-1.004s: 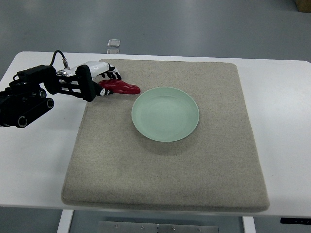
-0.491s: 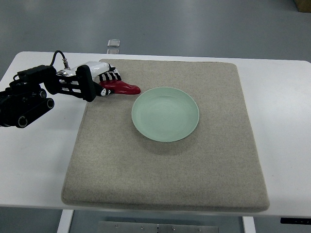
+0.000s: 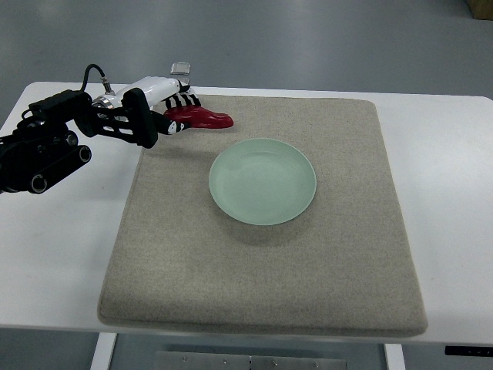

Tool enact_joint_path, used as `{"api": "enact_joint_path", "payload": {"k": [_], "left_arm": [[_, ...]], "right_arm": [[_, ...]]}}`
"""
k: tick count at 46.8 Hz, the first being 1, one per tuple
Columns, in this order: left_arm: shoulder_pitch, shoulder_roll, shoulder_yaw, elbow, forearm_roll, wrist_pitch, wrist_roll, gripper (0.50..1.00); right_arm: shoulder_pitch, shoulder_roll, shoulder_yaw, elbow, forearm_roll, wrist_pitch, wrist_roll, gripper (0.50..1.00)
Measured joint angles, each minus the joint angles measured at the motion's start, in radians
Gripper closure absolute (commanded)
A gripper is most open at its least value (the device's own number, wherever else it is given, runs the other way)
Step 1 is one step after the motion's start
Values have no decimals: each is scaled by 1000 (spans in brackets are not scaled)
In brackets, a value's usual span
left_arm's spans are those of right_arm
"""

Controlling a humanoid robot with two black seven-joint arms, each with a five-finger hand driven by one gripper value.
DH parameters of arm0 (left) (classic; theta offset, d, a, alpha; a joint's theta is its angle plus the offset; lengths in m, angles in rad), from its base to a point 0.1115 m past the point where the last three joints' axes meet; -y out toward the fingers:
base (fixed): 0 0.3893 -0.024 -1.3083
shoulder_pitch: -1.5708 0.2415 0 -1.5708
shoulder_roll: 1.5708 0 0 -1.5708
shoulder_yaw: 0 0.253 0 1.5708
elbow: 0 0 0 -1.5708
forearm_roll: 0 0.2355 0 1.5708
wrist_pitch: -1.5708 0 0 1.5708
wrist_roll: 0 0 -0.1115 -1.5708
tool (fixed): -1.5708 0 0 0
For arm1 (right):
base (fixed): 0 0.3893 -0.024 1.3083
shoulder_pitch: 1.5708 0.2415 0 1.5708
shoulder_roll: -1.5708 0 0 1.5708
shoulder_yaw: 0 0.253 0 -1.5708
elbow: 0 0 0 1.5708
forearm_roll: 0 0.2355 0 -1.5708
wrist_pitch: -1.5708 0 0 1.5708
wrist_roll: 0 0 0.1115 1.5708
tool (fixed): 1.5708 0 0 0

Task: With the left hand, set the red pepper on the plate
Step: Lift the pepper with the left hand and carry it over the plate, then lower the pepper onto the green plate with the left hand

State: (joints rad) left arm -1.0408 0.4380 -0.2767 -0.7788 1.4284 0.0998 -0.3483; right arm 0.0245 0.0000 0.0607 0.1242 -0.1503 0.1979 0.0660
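A red pepper [image 3: 202,118] hangs above the back left part of the grey mat [image 3: 262,254], casting a shadow on it. My left hand [image 3: 174,112] is shut on its left end, and its pointed tip sticks out to the right. The pale green plate [image 3: 262,181] lies on the mat, to the right of the pepper and nearer to me. It holds nothing. The left arm [image 3: 54,146] comes in from the picture's left edge. No right arm shows.
The mat covers most of a white table [image 3: 54,254]. A small clear fitting [image 3: 181,69] sits at the table's back edge, just behind the hand.
The left hand has lifted the pepper off the mat and carried it up and slightly to the right. The plate has not moved.
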Motion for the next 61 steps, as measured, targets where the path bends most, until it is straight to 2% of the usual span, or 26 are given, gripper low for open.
{"api": "enact_joint_path", "payload": {"k": [12,26,39,61], "left_arm": [[-67,-2,5,-153,5,-33,-5,1000],[-72,-4,41,-291,17,-90,-9,1000],[-68,-23,122,-308,67,-91,-10,1000],[-62,-37,145,-275,124,-89,-9,1000]], "right_arm": [[0,0,0,0,0,0,0,568],[0,0,-1,0,0,0,0,568],[0,0,0,0,0,0,0,568],[0,0,-1,0,0,0,0,568]]}}
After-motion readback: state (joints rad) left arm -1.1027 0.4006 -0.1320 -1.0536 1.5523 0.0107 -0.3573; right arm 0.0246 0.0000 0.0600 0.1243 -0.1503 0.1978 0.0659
